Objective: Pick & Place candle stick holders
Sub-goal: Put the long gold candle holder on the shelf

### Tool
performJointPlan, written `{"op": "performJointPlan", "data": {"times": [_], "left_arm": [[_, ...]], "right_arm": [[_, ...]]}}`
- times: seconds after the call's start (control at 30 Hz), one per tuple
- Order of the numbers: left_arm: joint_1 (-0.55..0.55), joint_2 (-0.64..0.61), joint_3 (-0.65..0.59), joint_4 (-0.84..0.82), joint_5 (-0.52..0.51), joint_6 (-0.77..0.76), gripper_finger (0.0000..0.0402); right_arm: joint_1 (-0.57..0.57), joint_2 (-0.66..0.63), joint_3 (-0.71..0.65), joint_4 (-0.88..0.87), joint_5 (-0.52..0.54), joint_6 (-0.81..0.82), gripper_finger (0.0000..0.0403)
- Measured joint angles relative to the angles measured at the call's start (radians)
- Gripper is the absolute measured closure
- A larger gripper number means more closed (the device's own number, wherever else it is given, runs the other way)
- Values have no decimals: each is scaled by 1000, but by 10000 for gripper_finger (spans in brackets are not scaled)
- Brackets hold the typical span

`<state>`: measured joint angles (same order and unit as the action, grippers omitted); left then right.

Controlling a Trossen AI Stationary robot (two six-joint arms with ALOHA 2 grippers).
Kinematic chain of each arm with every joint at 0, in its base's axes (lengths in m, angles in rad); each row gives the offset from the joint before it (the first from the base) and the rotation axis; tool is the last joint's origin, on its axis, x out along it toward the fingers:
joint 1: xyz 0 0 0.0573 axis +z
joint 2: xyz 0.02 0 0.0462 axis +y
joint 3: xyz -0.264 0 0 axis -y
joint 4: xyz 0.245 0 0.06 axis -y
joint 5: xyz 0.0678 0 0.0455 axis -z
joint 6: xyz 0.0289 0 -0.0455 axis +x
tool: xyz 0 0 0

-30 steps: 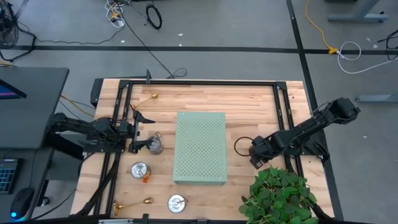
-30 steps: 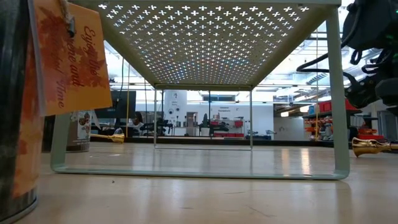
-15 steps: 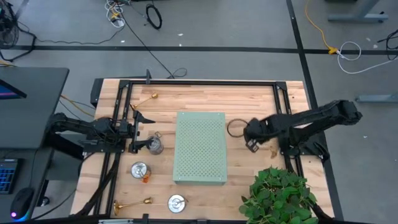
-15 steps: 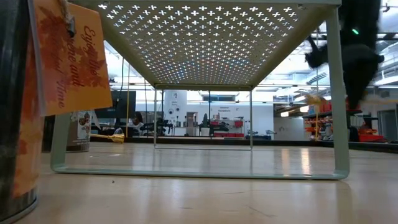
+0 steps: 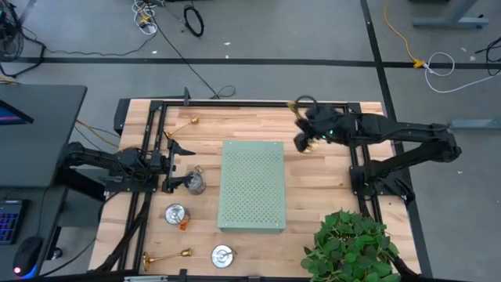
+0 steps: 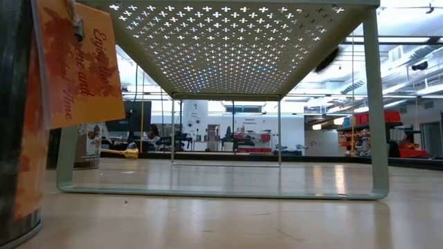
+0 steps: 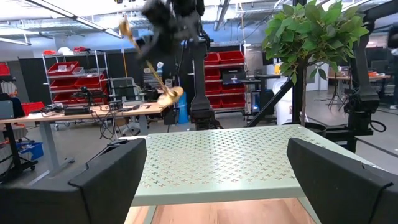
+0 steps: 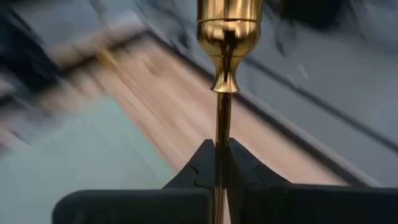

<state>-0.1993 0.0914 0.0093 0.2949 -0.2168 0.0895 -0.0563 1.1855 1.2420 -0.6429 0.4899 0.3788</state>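
My right gripper (image 5: pixel 307 135) is shut on a slender gold candle stick holder (image 8: pixel 228 37) above the table's far part, right of the pale green perforated board (image 5: pixel 252 186). The holder also shows in the left wrist view (image 7: pixel 155 71). My left gripper (image 5: pixel 177 166) is open at the table's left, facing the board, with a jar next to it. Two squat silver-topped tins (image 5: pixel 176 213) (image 5: pixel 223 255) stand at the near left. One gold holder (image 5: pixel 188 121) lies at the far left, another (image 5: pixel 166 255) at the near left. My right gripper pinches the gold holder's thin stem (image 8: pixel 222 146) between its two fingers, which lie across it. The holder's wider cup end (image 8: pixel 229 25) sticks out beyond the fingertips. The holder is lifted clear of the table and sits tilted in the left wrist view.
A potted green plant (image 5: pixel 352 244) stands at the near right corner. A black frame (image 5: pixel 250 104) runs round the table's far and side edges. In the low view a dark tin with an orange tag (image 6: pixel 76 62) stands at the near left.
My right gripper has gone from the table's right part toward the far edge and upward, carrying the gold holder, which has come off the table and out of the low view. My left arm has kept still.
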Motion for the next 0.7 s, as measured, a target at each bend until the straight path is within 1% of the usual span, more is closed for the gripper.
{"op": "performJointPlan", "data": {"times": [0.07,0.13,0.23,0.33,0.53,0.63,0.7], "left_arm": [[0,0,0,0,0,0,3],[0,0,0,0,0,0,3],[0,0,0,0,0,0,3],[0,0,0,0,0,0,3],[0,0,0,0,0,0,3],[0,0,0,1,0,0,3],[0,0,0,-1,0,0,3]], "right_arm": [[0,9,-22,179,-41,-95,396],[1,22,-51,316,-82,-161,396],[1,39,-121,507,-91,-222,396],[0,56,-201,672,-126,-256,396],[0,59,-317,900,-197,-269,396],[0,59,-362,1038,-263,-275,396],[6,60,-393,1107,-270,-283,396]]}}
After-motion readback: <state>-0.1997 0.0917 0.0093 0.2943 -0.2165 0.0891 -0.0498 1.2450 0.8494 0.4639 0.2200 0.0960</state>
